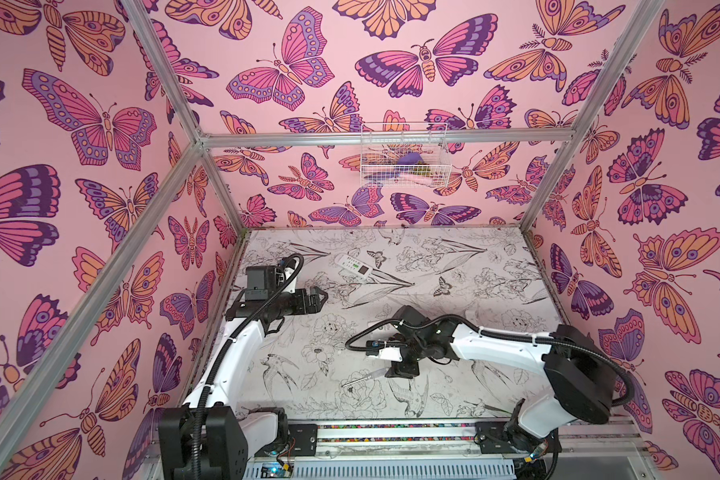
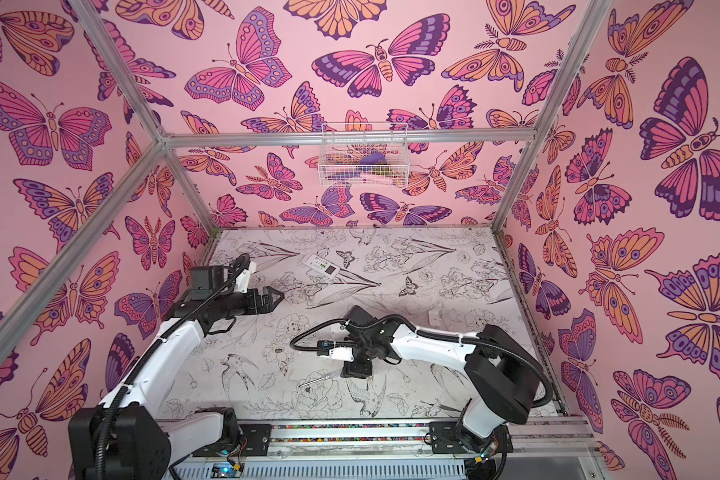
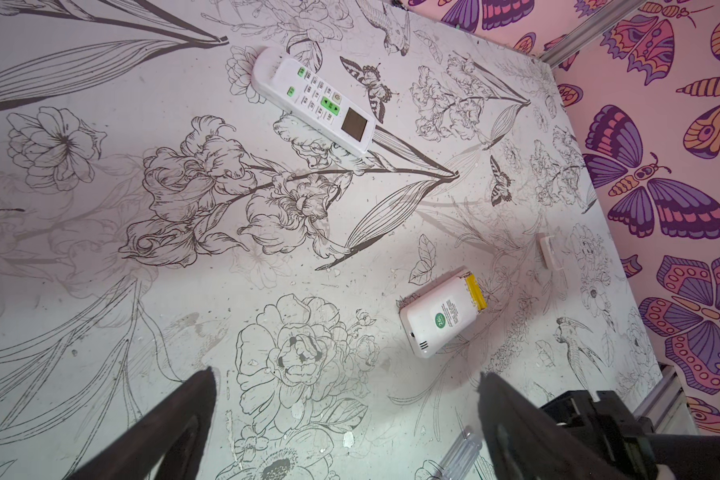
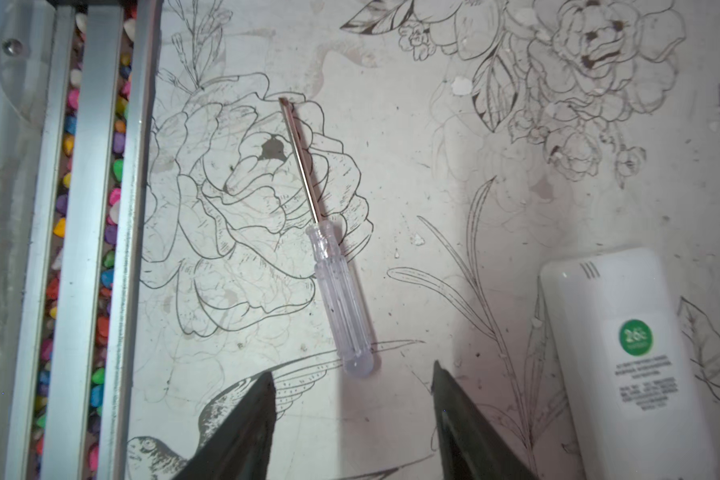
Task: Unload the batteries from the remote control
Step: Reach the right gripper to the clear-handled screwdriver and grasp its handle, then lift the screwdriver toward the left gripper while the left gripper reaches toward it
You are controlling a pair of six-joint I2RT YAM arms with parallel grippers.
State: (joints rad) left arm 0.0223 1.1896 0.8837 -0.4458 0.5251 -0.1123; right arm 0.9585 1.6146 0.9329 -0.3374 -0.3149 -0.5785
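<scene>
Batteries point(image 3: 476, 293) at remote point(image 3: 437, 320) end, bare table point(image 3: 100, 291) around

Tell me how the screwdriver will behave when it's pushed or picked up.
The screwdriver would probably roll if nudged sideways, since its handle is roundish and it lies flat on the table. It likely stays stiff, given the thin metal shaft and hard clear handle. The smooth, narrow handle may slip or pivot in a grip, and it looks light.

Bright diffuse light from above; soft shadows on table point(image 4: 391, 166); mild edge distortion; right claw point(image 4: 353, 370) tips blurred
</scene>
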